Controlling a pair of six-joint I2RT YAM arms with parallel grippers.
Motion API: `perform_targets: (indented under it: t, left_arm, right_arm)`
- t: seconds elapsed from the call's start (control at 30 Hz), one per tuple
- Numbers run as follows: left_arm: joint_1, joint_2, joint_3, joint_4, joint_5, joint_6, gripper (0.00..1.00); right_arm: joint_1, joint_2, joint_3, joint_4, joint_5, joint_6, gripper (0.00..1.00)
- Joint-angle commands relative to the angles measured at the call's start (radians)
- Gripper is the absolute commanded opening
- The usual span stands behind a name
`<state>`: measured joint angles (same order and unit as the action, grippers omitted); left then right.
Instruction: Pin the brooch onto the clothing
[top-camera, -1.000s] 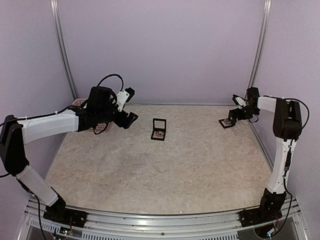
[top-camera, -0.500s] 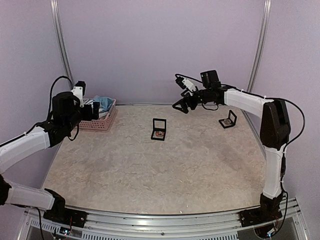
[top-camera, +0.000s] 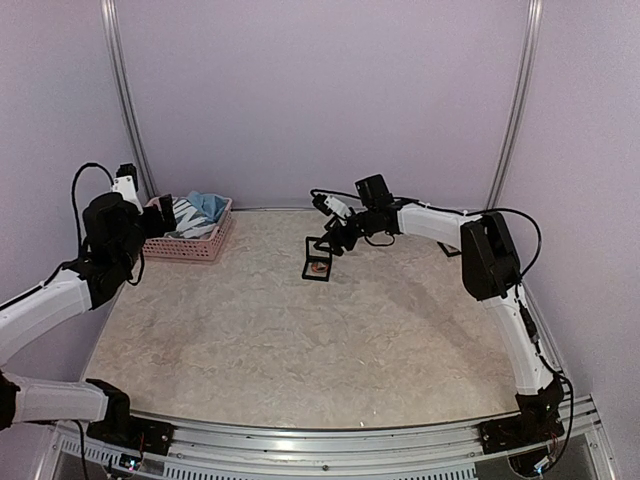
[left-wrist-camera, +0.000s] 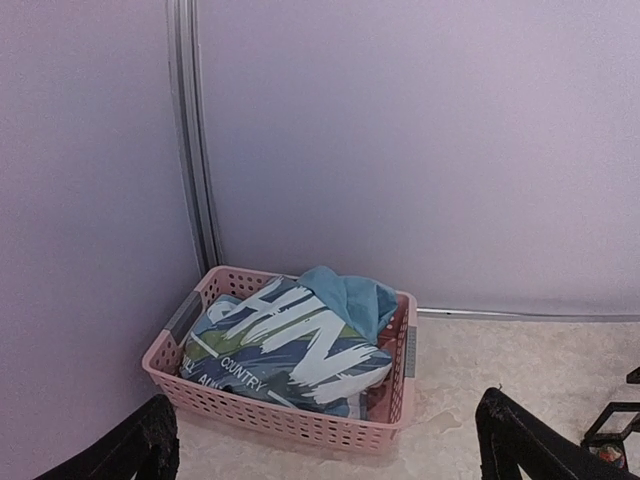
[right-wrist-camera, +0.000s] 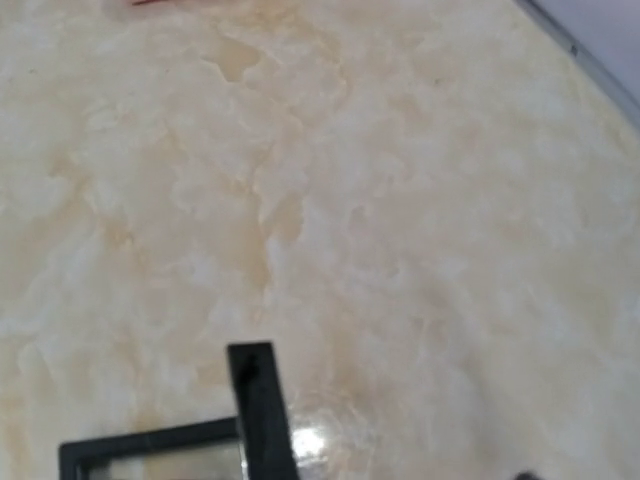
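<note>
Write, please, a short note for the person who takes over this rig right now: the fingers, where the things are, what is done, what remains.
Left gripper: fingers open and empty, facing the pink basket at the back left corner of the table.
Right gripper: low at the open black box in mid-table; its fingers are open; I cannot tell whether they are closing.
T-shirt: folded inside the basket.
Brooch: probably the small brownish item lying in the box.
Done: nothing is pinned yet.
Left: take out and spread the T-shirt, pick up the brooch, pin it on.
</note>
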<state>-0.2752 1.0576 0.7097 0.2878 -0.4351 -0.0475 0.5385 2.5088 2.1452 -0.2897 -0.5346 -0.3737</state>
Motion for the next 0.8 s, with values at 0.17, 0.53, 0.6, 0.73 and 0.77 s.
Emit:
perform_targets:
  t: [0.17, 0.53, 0.6, 0.73, 0.77]
  left_arm:
    - [0.005, 0.034, 0.038, -0.013, 0.036, 0.007, 0.99]
    - [0.004, 0.066, 0.058, -0.034, 0.054, 0.010, 0.99]
    - [0.004, 0.068, 0.059, -0.037, 0.056, 0.009, 0.99]
    - [0.005, 0.069, 0.062, -0.040, 0.060, 0.008, 0.99]
    - [0.004, 0.068, 0.061, -0.041, 0.062, 0.008, 0.99]
  right_arm:
    - [0.010, -0.026, -0.055, 0.000, -0.003, -0.032, 0.48]
    - [0.011, -0.042, -0.074, -0.003, -0.009, -0.031, 0.19]
    - [0.009, -0.052, -0.082, -0.006, 0.008, -0.026, 0.19]
    - [0.002, -0.084, -0.110, 0.011, 0.028, -0.008, 0.10]
    - [0.001, -0.092, -0.118, 0.017, 0.027, -0.005, 0.09]
